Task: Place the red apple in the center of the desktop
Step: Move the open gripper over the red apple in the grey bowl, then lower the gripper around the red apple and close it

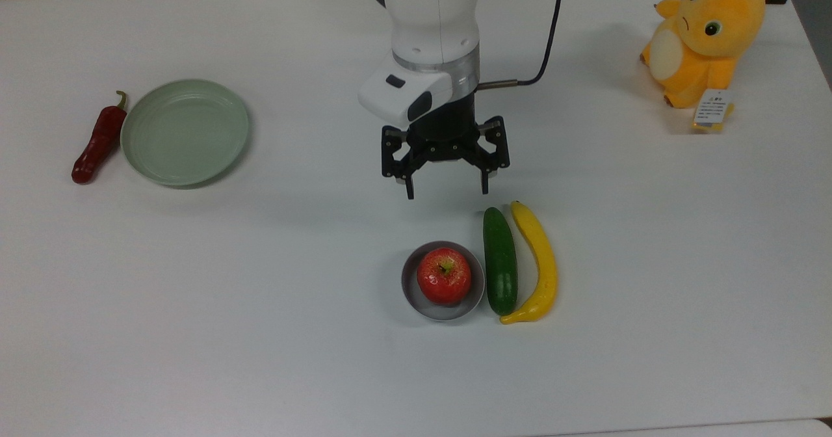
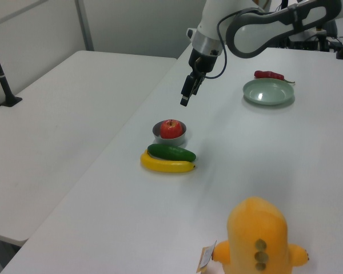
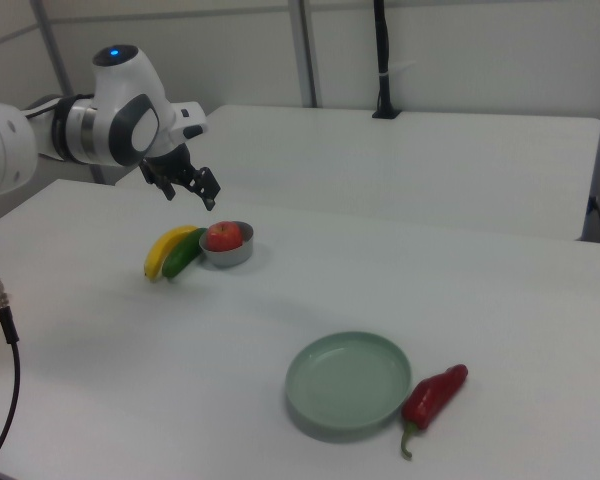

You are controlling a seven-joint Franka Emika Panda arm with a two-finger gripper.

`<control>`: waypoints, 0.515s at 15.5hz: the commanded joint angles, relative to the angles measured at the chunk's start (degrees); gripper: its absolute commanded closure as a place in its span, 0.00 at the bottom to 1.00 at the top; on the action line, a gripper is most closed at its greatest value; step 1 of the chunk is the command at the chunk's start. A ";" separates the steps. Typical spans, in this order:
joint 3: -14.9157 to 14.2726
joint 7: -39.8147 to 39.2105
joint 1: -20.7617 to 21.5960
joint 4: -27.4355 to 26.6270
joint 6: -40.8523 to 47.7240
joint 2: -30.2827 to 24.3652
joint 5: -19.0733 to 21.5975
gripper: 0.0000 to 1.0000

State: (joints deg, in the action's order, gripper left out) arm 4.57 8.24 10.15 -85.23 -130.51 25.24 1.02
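Red apple [image 1: 444, 276], one, round and glossy, sits in a small grey bowl [image 1: 413, 294] on the desktop [image 1: 260, 326] (bare white from 6 to 9 o'clock of it). Gripper [image 1: 446, 190] hovers at its 12 o'clock, fingers spread, empty. One cucumber [image 1: 500, 261] and one banana [image 1: 539, 261] lie at 3 o'clock.

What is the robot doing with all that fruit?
The robot's gripper is open, holds nothing and hangs in the air above the table, close to the apple. The apple sits in a small grey bowl, with a cucumber and a banana right beside it. It looks ready to pick up the apple, but it hasn't touched it yet.
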 commanded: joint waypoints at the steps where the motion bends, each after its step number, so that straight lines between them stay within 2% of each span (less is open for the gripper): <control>1: -0.36 0.81 0.48 4.81 -1.85 4.72 -0.76 0.00; 5: -0.44 0.90 0.48 7.71 -3.26 8.85 -1.64 0.00; 8: -0.62 1.69 0.57 7.80 -5.98 11.05 -2.08 0.00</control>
State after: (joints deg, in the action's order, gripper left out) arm 4.56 8.24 10.09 -79.72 -134.16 33.18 0.43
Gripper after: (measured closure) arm 0.000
